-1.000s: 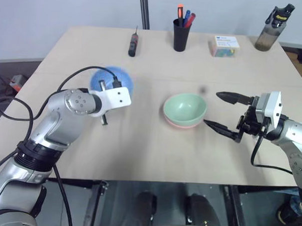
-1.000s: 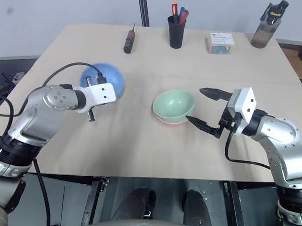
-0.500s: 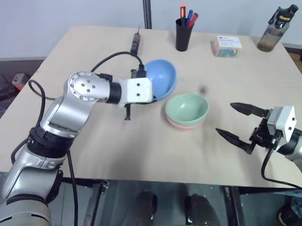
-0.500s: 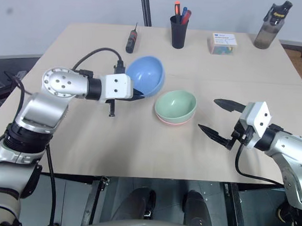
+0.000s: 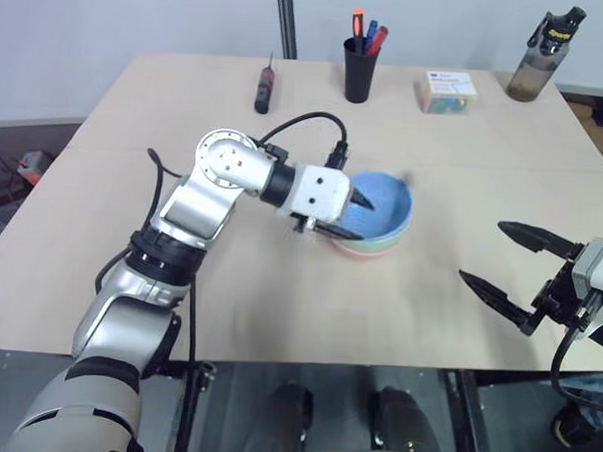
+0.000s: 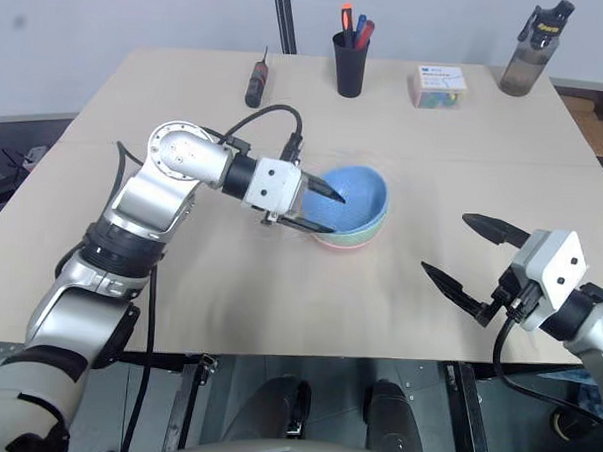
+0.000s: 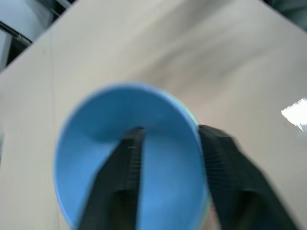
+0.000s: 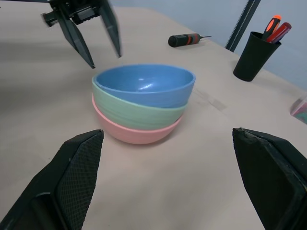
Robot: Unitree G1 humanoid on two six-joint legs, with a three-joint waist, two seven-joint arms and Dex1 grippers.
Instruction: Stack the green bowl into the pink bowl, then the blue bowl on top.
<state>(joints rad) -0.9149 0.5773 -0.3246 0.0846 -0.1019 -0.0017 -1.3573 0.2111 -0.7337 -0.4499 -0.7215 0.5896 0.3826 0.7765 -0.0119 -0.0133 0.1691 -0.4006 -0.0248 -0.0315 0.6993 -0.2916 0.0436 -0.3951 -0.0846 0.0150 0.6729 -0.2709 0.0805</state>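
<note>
Blue bowl [image 8: 144,85] now nested in green bowl [image 8: 139,111], itself nested in pink bowl [image 8: 136,132], mid-table. Left gripper [image 5: 357,216] straddling the blue bowl's left rim, one finger inside, one outside, jaws parted and, judging from the right wrist view, clear of the plastic. Right gripper [image 5: 510,270] wide open, holding nothing, well apart at the near right. Stack lying just right of the left gripper, so a plain pull back leftward and upward probably enough; left arm far the nearer. Against a second ago: blue bowl carried from far left onto the stack, grip loosened, right gripper drawn back rightward.
</note>
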